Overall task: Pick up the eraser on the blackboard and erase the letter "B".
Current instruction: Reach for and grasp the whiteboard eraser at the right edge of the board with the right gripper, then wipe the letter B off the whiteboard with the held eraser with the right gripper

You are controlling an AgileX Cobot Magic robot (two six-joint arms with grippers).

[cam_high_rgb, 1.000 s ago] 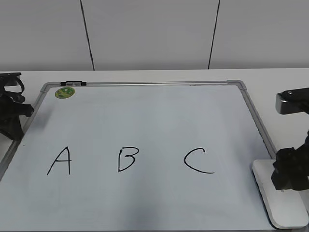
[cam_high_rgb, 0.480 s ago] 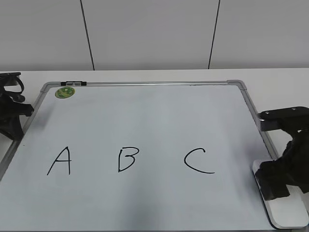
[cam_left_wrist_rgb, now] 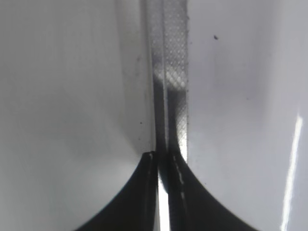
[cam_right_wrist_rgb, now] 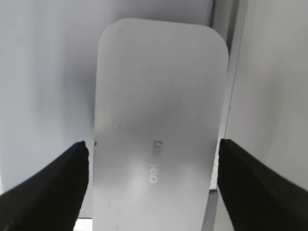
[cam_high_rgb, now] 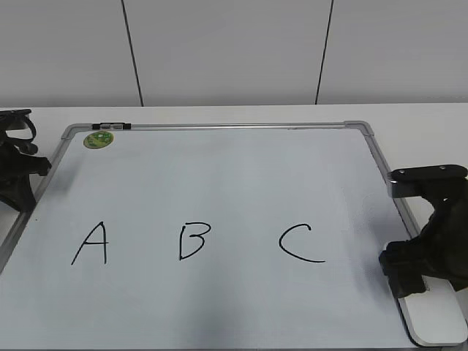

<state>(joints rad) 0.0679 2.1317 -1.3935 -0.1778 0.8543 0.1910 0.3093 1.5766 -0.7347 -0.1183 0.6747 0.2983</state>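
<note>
The blackboard (cam_high_rgb: 219, 175) is a white board with a silver frame, lying flat. The black letter "B" (cam_high_rgb: 194, 241) is at its lower middle. The white eraser (cam_high_rgb: 435, 318) lies at the board's lower right corner, overlapping the frame. My right gripper (cam_high_rgb: 413, 274) is open and low over the eraser. In the right wrist view the eraser (cam_right_wrist_rgb: 159, 120) lies between the two spread fingers of that gripper (cam_right_wrist_rgb: 152, 147), with small gaps on both sides. My left gripper (cam_high_rgb: 18, 183) is shut and empty at the board's left edge, and in the left wrist view (cam_left_wrist_rgb: 161, 155) it sits over the frame (cam_left_wrist_rgb: 171, 72).
A black "A" (cam_high_rgb: 91, 243) is left of the "B" and a black "C" (cam_high_rgb: 300, 243) is right of it. A round green sticker (cam_high_rgb: 97, 139) sits at the board's far left corner. The board's right frame (cam_right_wrist_rgb: 231, 72) runs beside the eraser.
My right arm has moved left and down, so its open fingers now straddle the far half of the eraser. The left arm and the board have not moved.
</note>
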